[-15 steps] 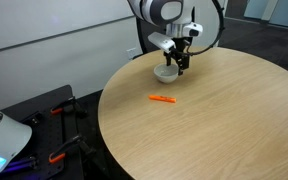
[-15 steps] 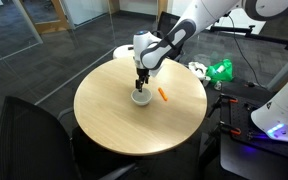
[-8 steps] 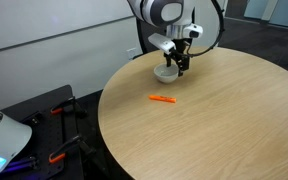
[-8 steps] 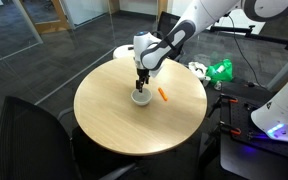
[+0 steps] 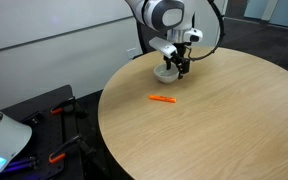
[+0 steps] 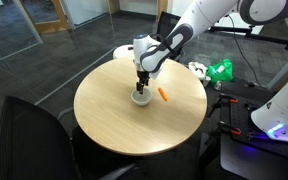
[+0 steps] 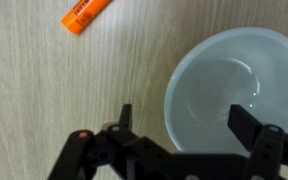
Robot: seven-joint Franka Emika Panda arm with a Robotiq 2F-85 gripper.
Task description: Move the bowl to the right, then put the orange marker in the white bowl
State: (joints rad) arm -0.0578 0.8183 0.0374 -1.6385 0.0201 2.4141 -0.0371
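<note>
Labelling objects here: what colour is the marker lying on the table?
The marker is bright orange, clearest in the wrist view.

Glossy white bowl [image 7: 234, 95] sits upright — the short orange marker [image 7: 87, 14] lies flat nearby, not touching it.

Round light-wood table [image 5: 224, 120] directly beneath the gripper [image 6: 140, 87]. White wall [image 5: 44, 25] behind it, dark carpet floor [image 6: 44, 70] below all around. Glass partition [image 6: 24, 25] far off, black chair [image 6: 24, 135] well away at the table edge. Even indoor light.
</note>
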